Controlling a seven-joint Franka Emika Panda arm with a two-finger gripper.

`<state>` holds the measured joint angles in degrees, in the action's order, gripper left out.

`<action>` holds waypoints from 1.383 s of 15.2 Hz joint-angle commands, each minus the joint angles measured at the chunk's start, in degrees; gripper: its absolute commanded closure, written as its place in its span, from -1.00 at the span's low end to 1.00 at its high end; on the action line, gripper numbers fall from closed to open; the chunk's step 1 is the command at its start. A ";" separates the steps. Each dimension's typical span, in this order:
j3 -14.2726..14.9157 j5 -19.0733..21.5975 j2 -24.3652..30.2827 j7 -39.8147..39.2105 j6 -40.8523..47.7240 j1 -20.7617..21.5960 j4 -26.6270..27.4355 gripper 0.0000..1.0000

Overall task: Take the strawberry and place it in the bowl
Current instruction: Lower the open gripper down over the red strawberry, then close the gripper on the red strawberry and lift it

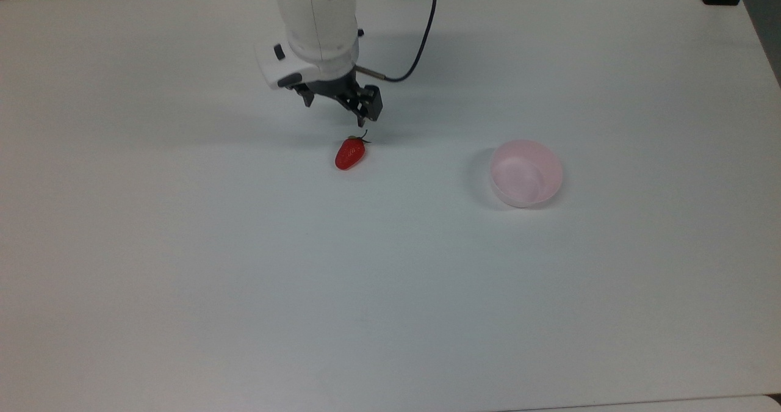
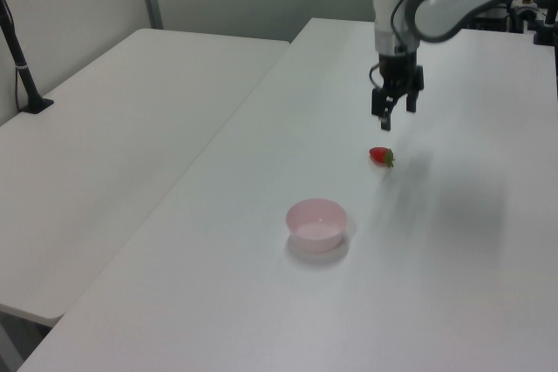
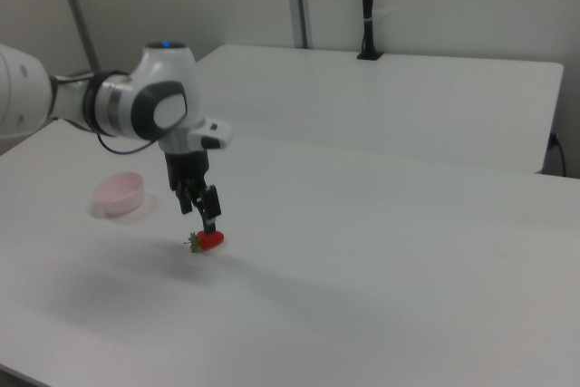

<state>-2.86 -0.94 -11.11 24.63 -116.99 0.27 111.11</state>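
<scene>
Top view: pincer open, holding nothing, just above the strawberry on the tabletop; bowl well to the top view's right.
Left view: strawberry between pincer and bowl.
Right view: pincer over strawberry, bowl far left.

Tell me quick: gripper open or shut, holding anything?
Gripper: open, empty, above the strawberry, which lies on the table.

White arm bent downward, tool spread, empty
</scene>
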 commanded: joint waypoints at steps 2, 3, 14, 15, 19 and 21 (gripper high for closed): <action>0.22 -0.91 -5.06 6.47 -8.41 2.10 0.95 -0.90; 0.22 -1.69 -6.11 7.27 -9.64 2.36 0.86 -0.86; -1.19 -3.11 -7.44 8.16 -13.00 2.45 0.16 0.77; -1.19 -3.19 -7.27 7.98 -12.39 2.45 -0.71 0.78; -3.46 -3.81 -5.68 2.63 -3.35 4.03 -7.99 0.78; -4.44 -3.81 -5.86 2.53 -2.89 6.57 -10.38 0.78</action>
<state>-6.22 -4.07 -17.88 28.44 -123.38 3.25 104.67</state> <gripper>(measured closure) 0.555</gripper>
